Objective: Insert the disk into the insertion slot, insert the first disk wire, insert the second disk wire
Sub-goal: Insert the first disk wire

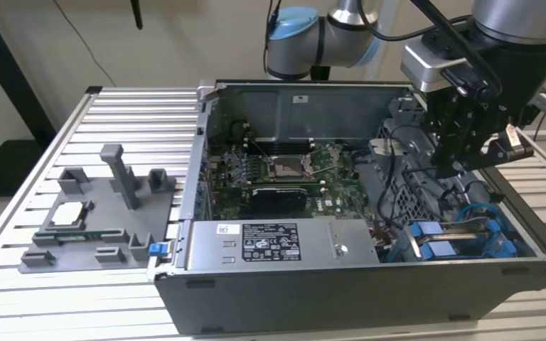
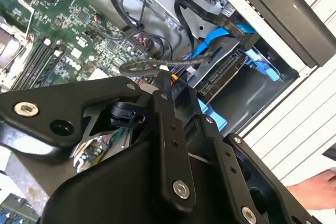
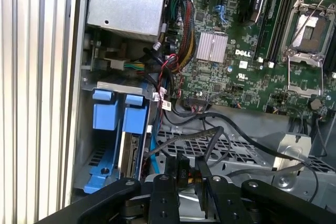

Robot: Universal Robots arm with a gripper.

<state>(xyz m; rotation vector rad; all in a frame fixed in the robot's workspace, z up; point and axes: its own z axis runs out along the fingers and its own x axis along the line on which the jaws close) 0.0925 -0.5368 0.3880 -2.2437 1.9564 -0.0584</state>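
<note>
The disk [image 3: 129,153] sits in the insertion slot [image 3: 105,156] of the drive cage, its blue frame tabs [image 3: 119,113] at the mouth. In the second wrist view the disk [image 2: 220,77] lies in the corner of the case among blue plastic. In the exterior view my gripper [image 1: 449,169] hangs over the cage side of the case, above the blue tabs [image 1: 443,241]. It is open at the black connector of a disk wire [image 3: 187,172] with yellow and orange leads [image 2: 169,84]. A braided black cable [image 2: 152,66] runs from it toward the motherboard.
The open computer case [image 1: 349,284] stands on a slatted table. Inside are the motherboard [image 1: 283,174] and a grey power-supply box [image 1: 273,245]. A grey fixture [image 1: 102,213] with a processor chip lies at the exterior view's left. A person's hand [image 2: 315,187] shows outside the case.
</note>
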